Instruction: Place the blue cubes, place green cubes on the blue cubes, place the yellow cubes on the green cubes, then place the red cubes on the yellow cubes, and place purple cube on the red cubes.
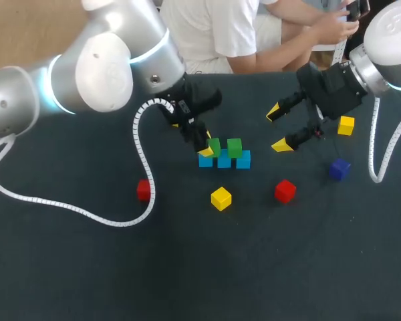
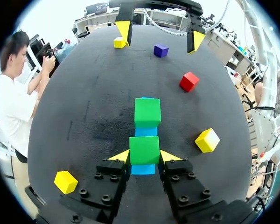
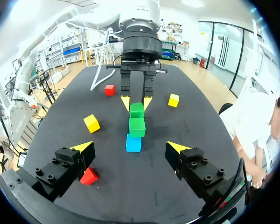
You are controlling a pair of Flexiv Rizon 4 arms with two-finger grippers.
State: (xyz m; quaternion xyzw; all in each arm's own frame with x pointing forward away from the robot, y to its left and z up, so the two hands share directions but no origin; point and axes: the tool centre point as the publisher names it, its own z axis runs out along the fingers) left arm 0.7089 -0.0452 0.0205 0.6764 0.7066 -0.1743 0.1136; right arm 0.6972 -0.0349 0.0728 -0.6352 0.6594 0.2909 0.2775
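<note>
The green cube (image 2: 144, 149) sits on the blue cubes (image 2: 143, 169) mid-desk (image 1: 187, 267), pinched by the left end effector (image 2: 145, 156) — the green-layer step, I judge. Next: let go, rise straight, fetch a yellow cube (image 1: 220, 198). The right end effector (image 1: 278, 129) hangs spread, empty — no legible writing anywhere.

A table (image 1: 200, 267) is standing in the middle of the room, and a dark, nearly black matte cover is lying flat over its whole top. The cover is showing a few faint scuffs and pale specks here and there. The far edge is running straight across, and the near part is lying in even light.
</note>
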